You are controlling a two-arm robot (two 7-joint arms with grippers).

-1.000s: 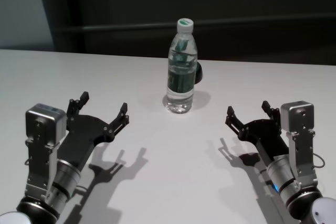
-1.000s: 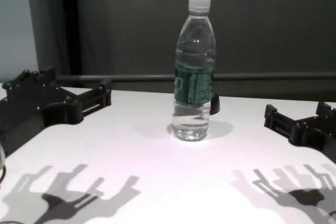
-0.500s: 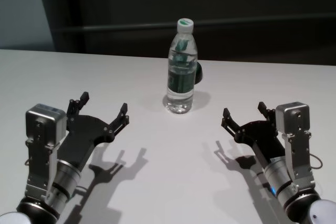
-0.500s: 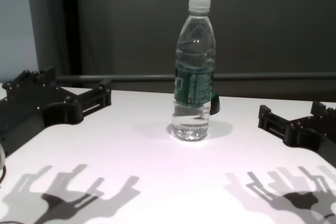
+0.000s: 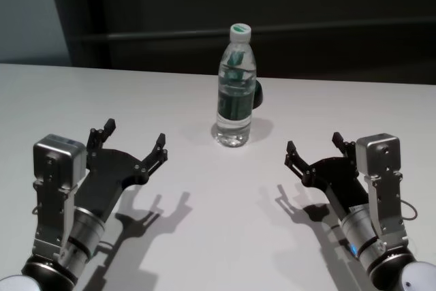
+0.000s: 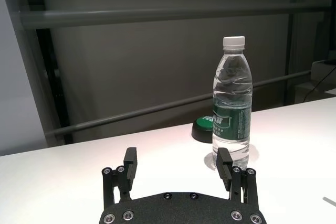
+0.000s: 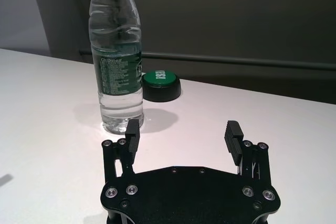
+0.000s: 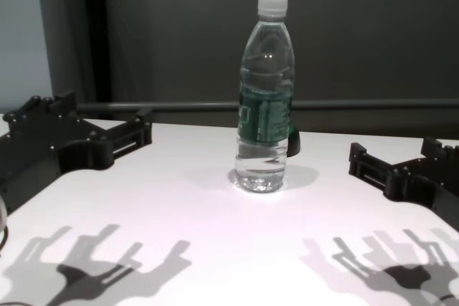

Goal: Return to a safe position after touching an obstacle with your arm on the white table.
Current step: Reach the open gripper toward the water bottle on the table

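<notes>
The obstacle, a clear water bottle (image 5: 236, 86) with a white cap and dark green label, stands upright at the middle back of the white table (image 5: 204, 236). It also shows in the chest view (image 8: 265, 105) and both wrist views (image 6: 231, 108) (image 7: 116, 61). My left gripper (image 5: 135, 134) (image 6: 177, 157) (image 8: 107, 112) hovers open and empty at the front left, well short of the bottle. On the front right my right gripper (image 5: 313, 142) (image 7: 183, 128) (image 8: 393, 148) is open and empty too, a short gap from the bottle and not touching it.
A small dark round object with a green top (image 7: 161, 84) (image 5: 257, 93) sits just behind the bottle. A dark wall with a horizontal rail runs behind the table's far edge. Both grippers cast shadows on the bare tabletop (image 8: 215, 249) in front.
My right gripper has shifted a little to the left, toward the table's middle and the bottle. The left arm and the bottle have not moved.
</notes>
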